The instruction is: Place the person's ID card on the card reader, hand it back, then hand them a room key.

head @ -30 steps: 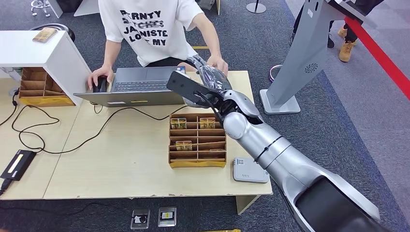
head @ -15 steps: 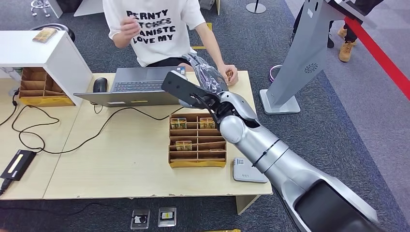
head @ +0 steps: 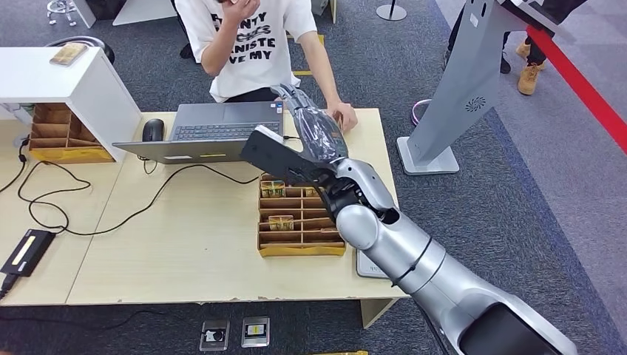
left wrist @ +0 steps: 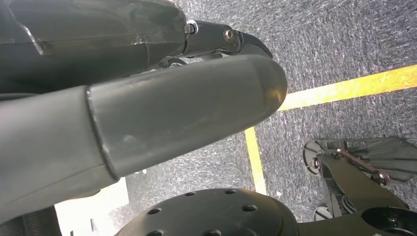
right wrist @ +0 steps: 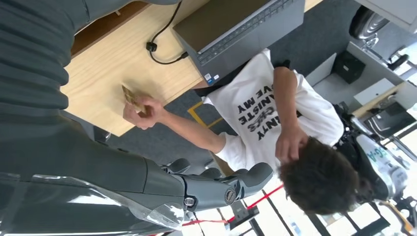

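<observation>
My right hand (head: 311, 127) reaches over the far side of the table, fingers stretched out toward the person, with nothing in it; the right wrist view shows its straight fingers (right wrist: 221, 184). Just beyond it the person's hand (head: 342, 115) rests at the table's far edge and holds a brownish card (right wrist: 132, 98). The grey card reader (head: 364, 265) lies near the front edge, mostly hidden under my right arm. A wooden organizer (head: 302, 222) with a few brownish cards sits mid-table. My left hand (left wrist: 172, 108) hangs by the floor, holding nothing.
An open laptop (head: 214, 132) and a mouse (head: 153, 129) sit at the far left of the table, with a cable (head: 111, 222) trailing across it. A white shelf unit (head: 66, 81) stands at the left. A grey kiosk stand (head: 462, 89) is to the right.
My right arm has drawn back toward me and the hand has shifted slightly nearer. The person lifted their other hand from the mouse up to their head and leaned in.
</observation>
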{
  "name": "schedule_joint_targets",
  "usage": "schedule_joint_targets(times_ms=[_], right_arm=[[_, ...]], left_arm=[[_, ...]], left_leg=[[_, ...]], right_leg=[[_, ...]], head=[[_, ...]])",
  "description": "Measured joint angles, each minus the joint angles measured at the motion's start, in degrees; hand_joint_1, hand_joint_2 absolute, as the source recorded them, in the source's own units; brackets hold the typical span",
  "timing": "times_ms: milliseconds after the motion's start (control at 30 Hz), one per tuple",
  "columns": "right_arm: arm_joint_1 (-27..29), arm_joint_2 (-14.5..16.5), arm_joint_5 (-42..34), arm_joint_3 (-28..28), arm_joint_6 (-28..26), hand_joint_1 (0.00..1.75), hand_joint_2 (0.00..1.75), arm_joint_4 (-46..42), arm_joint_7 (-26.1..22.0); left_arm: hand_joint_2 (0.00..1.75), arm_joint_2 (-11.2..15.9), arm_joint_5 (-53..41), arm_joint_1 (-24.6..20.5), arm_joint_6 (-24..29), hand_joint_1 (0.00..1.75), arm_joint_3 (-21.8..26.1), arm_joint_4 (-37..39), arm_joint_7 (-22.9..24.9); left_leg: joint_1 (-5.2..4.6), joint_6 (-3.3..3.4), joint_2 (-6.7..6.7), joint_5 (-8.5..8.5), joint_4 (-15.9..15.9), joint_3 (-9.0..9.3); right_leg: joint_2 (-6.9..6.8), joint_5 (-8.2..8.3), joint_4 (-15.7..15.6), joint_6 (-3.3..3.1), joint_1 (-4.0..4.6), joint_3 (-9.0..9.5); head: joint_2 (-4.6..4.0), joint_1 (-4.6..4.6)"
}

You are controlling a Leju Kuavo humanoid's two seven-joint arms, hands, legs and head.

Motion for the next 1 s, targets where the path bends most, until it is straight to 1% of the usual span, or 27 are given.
schedule_joint_targets(times_ms=[300, 467, 700, 933, 1000], right_arm=[[7.0, -3.5, 5.4, -0.4, -0.9, 0.00, 1.75, -11.8, 1.7], [10.4, -5.4, 7.3, -1.1, -0.9, 0.00, 1.75, -16.8, 2.1], [15.1, -8.1, 11.4, -2.1, -1.1, 0.00, 1.75, -21.7, 3.7], [19.9, -10.8, 15.6, -3.2, -1.0, 0.00, 1.75, -24.2, 5.1], [20.9, -11.4, 17.2, -3.3, -0.9, 0.03, 1.75, -24.9, 5.9]], left_arm=[[0.00, -0.1, 0.7, 0.2, 0.4, 0.00, 0.1, 0.0, 0.0], [0.00, -0.1, 0.9, 0.3, 0.5, 0.00, 0.1, 0.0, 0.0], [0.00, -0.1, 1.0, 0.3, 0.5, 0.00, 0.1, 0.0, -0.6], [0.00, -0.1, 1.0, 0.3, 0.1, 0.00, 0.1, 0.0, -0.9], [0.00, -0.1, 0.9, 0.3, 0.0, 0.00, 0.1, 0.0, -1.0]], left_leg=[[0.00, 0.00, 0.02, -0.01, 0.0, 0.01], [0.00, -0.01, 0.03, -0.01, 0.0, 0.02], [0.00, -0.01, 0.04, -0.01, 0.0, 0.02], [0.00, -0.01, 0.04, -0.02, 0.0, 0.01], [0.00, -0.01, 0.04, -0.02, 0.0, 0.01]], right_leg=[[0.02, 0.00, 0.0, 0.00, 0.00, 0.00], [0.03, 0.00, 0.0, 0.00, 0.00, 0.00], [0.03, 0.00, 0.0, 0.00, 0.00, 0.00], [0.03, 0.00, 0.0, 0.00, -0.01, 0.00], [0.02, 0.00, 0.0, 0.00, -0.01, 0.00]], head=[[0.00, 0.01], [0.00, 0.01], [0.00, 0.00], [0.00, 0.00], [0.00, 0.01]])
